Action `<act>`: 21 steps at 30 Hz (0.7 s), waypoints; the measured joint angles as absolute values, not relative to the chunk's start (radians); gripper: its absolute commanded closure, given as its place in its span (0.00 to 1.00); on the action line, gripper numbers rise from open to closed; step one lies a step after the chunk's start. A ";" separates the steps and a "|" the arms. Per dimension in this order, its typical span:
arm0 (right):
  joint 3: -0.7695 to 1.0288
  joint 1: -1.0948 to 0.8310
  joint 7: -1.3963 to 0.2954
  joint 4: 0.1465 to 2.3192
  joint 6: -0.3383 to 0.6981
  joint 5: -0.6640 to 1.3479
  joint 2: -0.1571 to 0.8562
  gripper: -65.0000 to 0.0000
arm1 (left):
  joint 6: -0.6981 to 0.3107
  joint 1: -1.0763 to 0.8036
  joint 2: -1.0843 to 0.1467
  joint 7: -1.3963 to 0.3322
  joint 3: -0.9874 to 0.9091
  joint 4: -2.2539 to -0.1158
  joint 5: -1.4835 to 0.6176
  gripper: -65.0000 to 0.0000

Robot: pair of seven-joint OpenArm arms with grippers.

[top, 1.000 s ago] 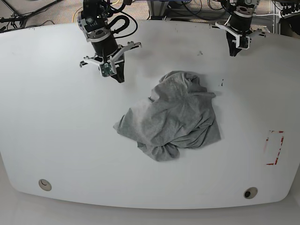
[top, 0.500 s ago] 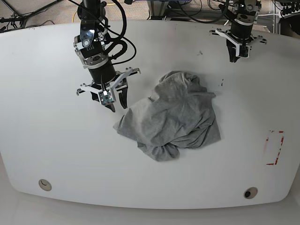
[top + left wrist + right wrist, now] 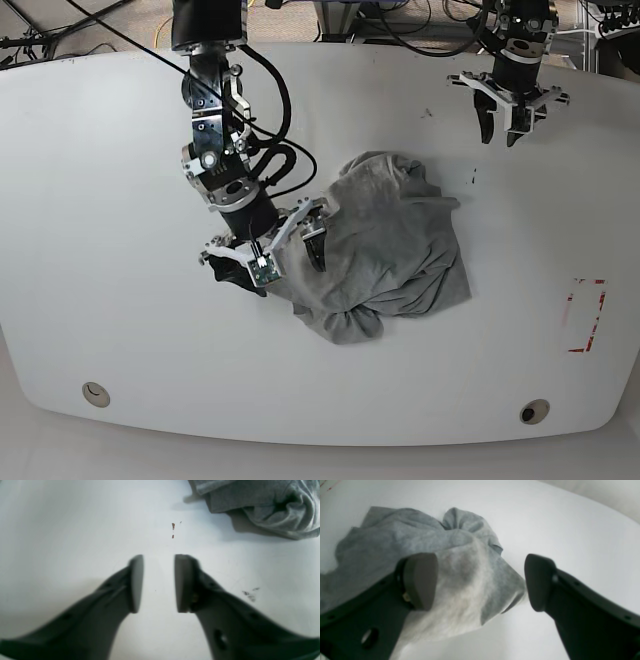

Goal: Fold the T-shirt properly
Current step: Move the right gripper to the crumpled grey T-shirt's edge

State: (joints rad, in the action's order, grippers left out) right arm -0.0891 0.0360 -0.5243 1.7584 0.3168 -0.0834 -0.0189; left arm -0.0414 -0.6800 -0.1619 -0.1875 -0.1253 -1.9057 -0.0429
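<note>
The grey T-shirt (image 3: 385, 240) lies crumpled in a heap at the middle of the white table; no lettering shows. My right gripper (image 3: 280, 265) is open and hovering over the shirt's left corner. In the right wrist view the corner of the T-shirt (image 3: 470, 562) lies between the spread fingers (image 3: 420, 580) of that gripper (image 3: 480, 582). My left gripper (image 3: 500, 136) hovers over bare table at the far right, apart from the shirt. In the left wrist view it (image 3: 158, 582) is open with a modest gap and empty, and the shirt's edge (image 3: 262, 505) shows at the top right.
A red tape rectangle (image 3: 586, 315) marks the table's right side. Two round holes (image 3: 96, 393) (image 3: 534, 411) sit near the front edge. Small dark specks (image 3: 474, 177) lie near the shirt. Cables run behind the table's far edge.
My right arm has come forward from the far left to the shirt's left corner, now open. My left gripper has turned a little and stayed near the far right.
</note>
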 measured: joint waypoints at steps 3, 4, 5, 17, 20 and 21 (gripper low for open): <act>-0.108 0.113 -0.530 1.657 0.313 -0.090 -0.012 0.21 | -0.041 -0.680 -0.182 -0.187 -0.125 -1.907 -0.044 0.49; -0.112 0.136 -0.531 1.629 0.313 -0.092 -0.011 0.21 | -0.041 -0.680 -0.184 -0.187 -0.126 -1.908 -0.044 0.49; -0.115 0.165 -0.527 1.589 0.315 -0.091 -0.012 0.21 | -0.041 -0.678 -0.187 -0.187 -0.126 -1.908 -0.044 0.50; -0.122 0.440 -0.529 1.215 0.313 0.074 -0.041 0.21 | -0.041 -0.681 -0.187 -0.187 -0.128 -1.911 -0.044 0.52; -0.122 0.468 -0.530 1.169 0.313 0.120 -0.039 0.21 | -0.041 -0.681 -0.186 -0.187 -0.128 -1.911 -0.041 0.52; -0.121 0.475 -0.527 1.155 0.313 0.131 -0.039 0.21 | -0.041 -0.681 -0.184 -0.187 -0.128 -1.911 -0.041 0.52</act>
